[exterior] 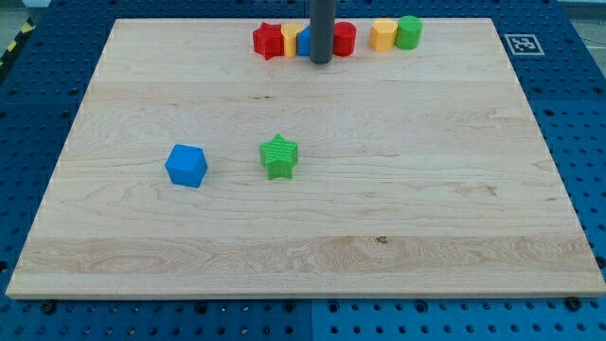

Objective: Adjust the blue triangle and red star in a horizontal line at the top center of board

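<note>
My tip (321,61) is sitting right in the row of blocks hugging the bench's (303,246) top edge, near its centre, and this rod is carrying no claw at all, so there is nothing to call apart or together. The blue triangle (305,42) is peeking out just to the view's left of the rod, half hidden behind it and seemingly touching it. The red star (269,41) is waiting further left along the same edge, with a sliver of a yellow block (291,39) showing between them. So both task pieces are lying to the left of my tip, already roughly level with each other. A red block (344,39) is pressing in on the rod's right, then a yellow block (383,34) and a green cylinder (408,32). The blue cube (187,166) and green star (278,156) are idling mid-bench, well out of it.
</note>
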Motion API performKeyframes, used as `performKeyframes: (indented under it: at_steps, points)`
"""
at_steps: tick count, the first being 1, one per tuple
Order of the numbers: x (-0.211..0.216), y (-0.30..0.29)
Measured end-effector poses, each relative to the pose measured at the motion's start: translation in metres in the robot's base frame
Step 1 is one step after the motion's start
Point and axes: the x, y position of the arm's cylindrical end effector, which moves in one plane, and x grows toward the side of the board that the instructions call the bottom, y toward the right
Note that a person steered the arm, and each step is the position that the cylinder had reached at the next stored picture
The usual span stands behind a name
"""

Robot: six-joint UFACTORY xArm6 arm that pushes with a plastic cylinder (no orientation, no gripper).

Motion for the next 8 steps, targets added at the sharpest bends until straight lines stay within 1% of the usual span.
performKeyframes:
  at_steps: [1,2,3,4,5,8]
  points:
    - [-0.001,0.000]
    - [0.013,-0.001]
    - [0.034,-0.023]
    - [0.032,-0.050]
    - [0.021,-0.071]
    - [0.000,-0.083]
